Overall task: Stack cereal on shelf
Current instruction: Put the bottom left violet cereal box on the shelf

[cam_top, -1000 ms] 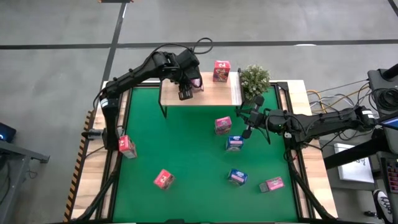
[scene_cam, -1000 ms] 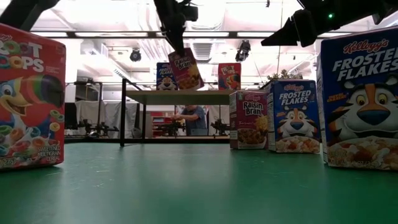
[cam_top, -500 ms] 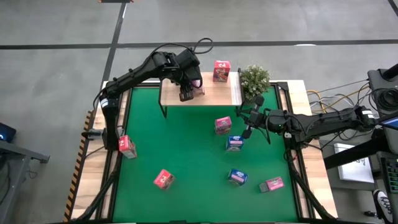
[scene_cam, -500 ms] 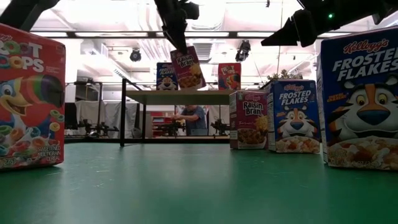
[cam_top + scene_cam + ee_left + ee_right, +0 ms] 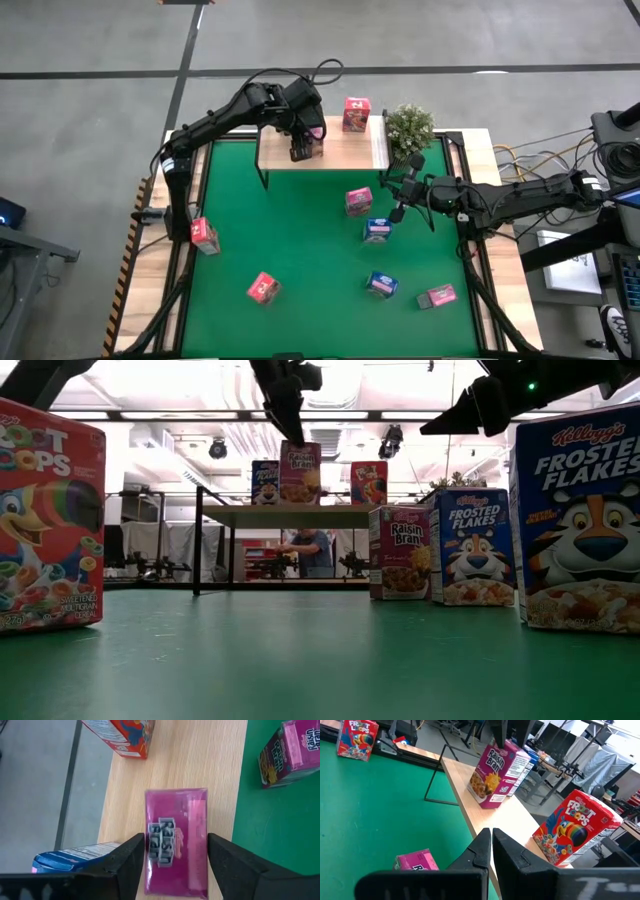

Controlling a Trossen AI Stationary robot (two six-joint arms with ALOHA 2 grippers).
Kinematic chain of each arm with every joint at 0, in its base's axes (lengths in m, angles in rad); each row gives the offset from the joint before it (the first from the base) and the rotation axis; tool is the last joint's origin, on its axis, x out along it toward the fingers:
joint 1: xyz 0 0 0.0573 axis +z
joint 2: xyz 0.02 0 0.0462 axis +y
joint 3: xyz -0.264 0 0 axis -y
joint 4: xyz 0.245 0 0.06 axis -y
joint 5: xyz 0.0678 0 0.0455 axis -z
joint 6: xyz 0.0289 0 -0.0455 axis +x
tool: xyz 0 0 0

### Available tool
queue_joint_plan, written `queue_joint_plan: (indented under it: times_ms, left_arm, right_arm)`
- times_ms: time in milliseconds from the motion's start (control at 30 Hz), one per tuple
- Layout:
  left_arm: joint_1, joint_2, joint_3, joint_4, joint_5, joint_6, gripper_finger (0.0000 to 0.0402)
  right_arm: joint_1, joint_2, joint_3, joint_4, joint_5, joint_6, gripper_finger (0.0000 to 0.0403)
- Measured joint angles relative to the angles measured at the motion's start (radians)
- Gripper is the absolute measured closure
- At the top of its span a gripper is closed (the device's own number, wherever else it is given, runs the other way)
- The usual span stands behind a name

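The left gripper (image 5: 301,150) hangs over the shelf (image 5: 345,152), fingers pointing down, and right beneath it stands the Raisin Bran box (image 5: 176,841), upright on the wood. From the left wrist camera the box's purple top sits squarely between the two dark fingers (image 5: 131,862), and its sides line up with their inner edges: the jaws are spread about as wide as the box and not gripping it. The low view agrees, with the box (image 5: 300,473) standing flat on the shelf top and the fingertips just above its upper edge.

Just beside that gripper, on the shelf's outer side, a blue box (image 5: 75,856) peeks in, and farther along the board stands a Froot Loops box (image 5: 355,114).

The right gripper (image 5: 397,213) hovers close to the shelf, over the green mat (image 5: 300,240), its fingers pressed together with nothing between them, as the right wrist camera shows (image 5: 491,840). Directly under it is a blue box (image 5: 377,230), with a pink box (image 5: 358,201) near it on the shelf side.

More boxes lie scattered on the mat, well away from both grippers: a red one (image 5: 204,234), a pink one (image 5: 263,288), a blue one (image 5: 381,284) and a pink one lying flat (image 5: 437,296). A small potted plant (image 5: 409,128) stands just off the shelf's end.
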Motion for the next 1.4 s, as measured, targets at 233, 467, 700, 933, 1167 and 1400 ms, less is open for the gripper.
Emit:
queue_joint_plan:
  times_ms: [233, 467, 700, 933, 1167, 1400]
  left_arm:
    - [0.0, 0.0, 0.004, -0.002, 0.0, 0.008, 0.018]
    - [-0.002, -0.013, 0.034, -0.016, 0.0, 0.039, 0.0178]
    - [-0.006, -0.019, 0.051, -0.079, -0.001, 0.057, 0.0217]
    - [-0.008, -0.021, 0.051, -0.074, -0.002, 0.061, 0.0322]
    - [-0.007, -0.024, 0.03, -0.021, -0.003, 0.051, 0.0397]
    - [-0.005, -0.025, -0.032, 0.028, -0.004, 0.053, 0.0398]
  right_arm:
    - [0.0, 0.0, 0.0, -0.002, 0.0, 0.0, 0.0394]
    - [0.0, 0.0, 0.002, -0.002, 0.001, 0.0, 0.0394]
    - [0.0, 0.0, 0.002, -0.006, 0.001, 0.003, 0.0394]
    - [0.0, 0.0, 0.002, -0.012, 0.002, 0.008, 0.0394]
    - [0.0, 0.0, 0.002, -0.013, 0.007, 0.008, 0.0394]
    - [0.0, 0.0, 0.002, -0.014, 0.007, 0.008, 0.0394]
